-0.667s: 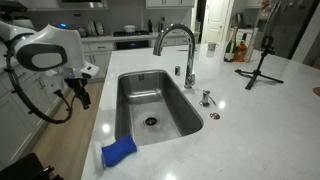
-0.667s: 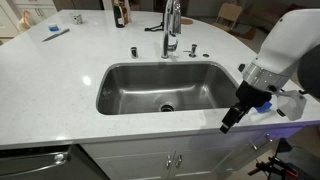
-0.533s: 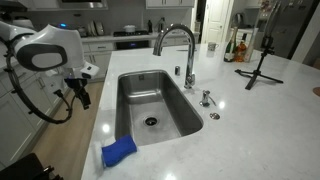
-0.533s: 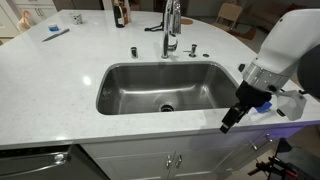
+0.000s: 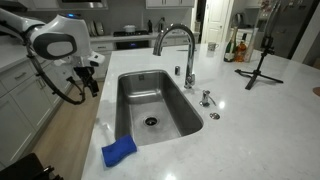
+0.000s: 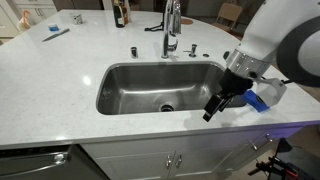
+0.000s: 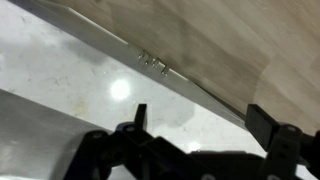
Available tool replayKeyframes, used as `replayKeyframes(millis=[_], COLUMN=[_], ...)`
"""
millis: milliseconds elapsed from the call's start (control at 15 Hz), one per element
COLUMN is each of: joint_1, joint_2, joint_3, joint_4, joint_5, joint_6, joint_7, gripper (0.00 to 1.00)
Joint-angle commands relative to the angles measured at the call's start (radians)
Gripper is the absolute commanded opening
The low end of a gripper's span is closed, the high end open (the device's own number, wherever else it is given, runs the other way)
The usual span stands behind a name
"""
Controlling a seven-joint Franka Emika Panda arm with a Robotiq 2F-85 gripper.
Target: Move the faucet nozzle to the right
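Note:
The faucet nozzle, a tall chrome gooseneck spout, stands at the far rim of the steel sink in exterior view 2 and at its right rim in exterior view 1; its tip hangs over the basin (image 5: 148, 100). My gripper (image 5: 91, 86) (image 6: 212, 108) is open and empty. It hangs over the counter edge on the near side of the sink, well away from the faucet. In the wrist view the two dark fingers (image 7: 200, 125) stand apart over white counter, with wooden floor beyond the counter's edge.
A blue cloth (image 5: 118, 152) (image 6: 262, 109) lies on the counter by the sink's corner. Small chrome fittings (image 5: 206, 98) stand beside the faucet. A black tripod (image 5: 262, 62) and bottles (image 5: 238, 48) stand on the far counter.
The arm has risen and swung in toward the sink. The gripper is still at the counter edge. The faucet has not moved.

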Motion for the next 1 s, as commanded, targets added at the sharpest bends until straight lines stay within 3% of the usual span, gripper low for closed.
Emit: replayKeyframes(millis=[0,533,933], joint_1=[0.001,0.054,0.088], joint_2=[0.165,0.378,0.406], joint_3=[0.03,0.036,-0.002], joint_4=[0.188,0.505,0.536], joint_5=[-0.038,-0.251,-0.357], joint_6=[0.008,0.063,0.344], joint_7=[0.079,0.328,0.453], gripper=[1.0,1.0,1.0])
